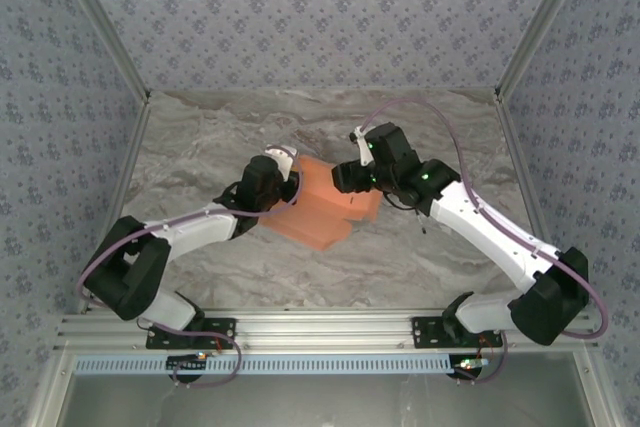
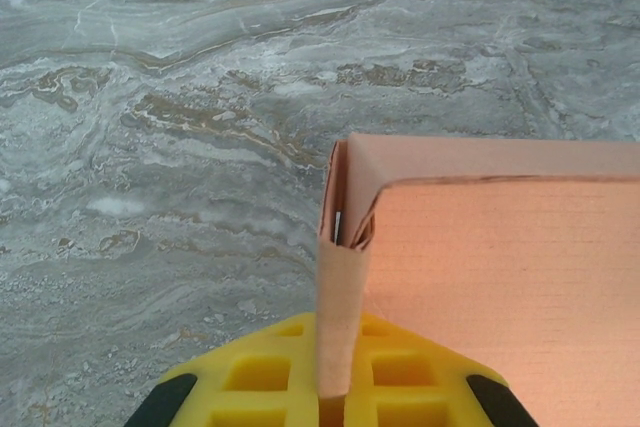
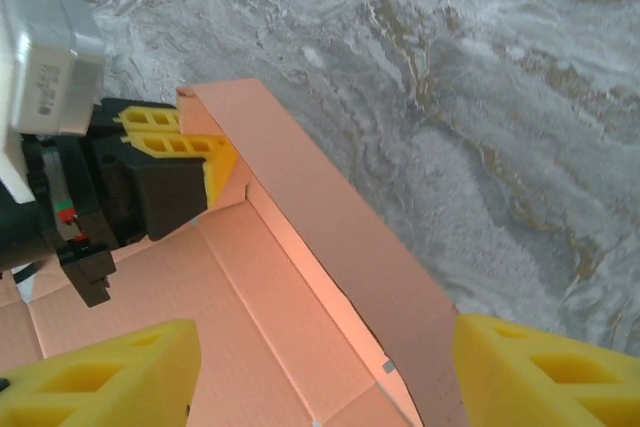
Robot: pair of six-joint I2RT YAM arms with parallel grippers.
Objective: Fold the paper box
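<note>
- My left gripper [image 2: 335, 389] is clenched on the paper box [image 1: 322, 209]. An upright card wall at one box corner runs down between its yellow fingers [image 2: 255, 379].
- My right gripper [image 3: 325, 335] is released. Its fingers stand wide apart, one on each side of a long raised wall of the box. I cannot tell whether either finger touches the card.
- The paper box is salmon-orange. It lies near the middle of the marbled table [image 1: 200, 147], between my two grippers, with walls raised around a flat panel.
- In the right wrist view, my left gripper grips the card at the far end of that long wall.
</note>
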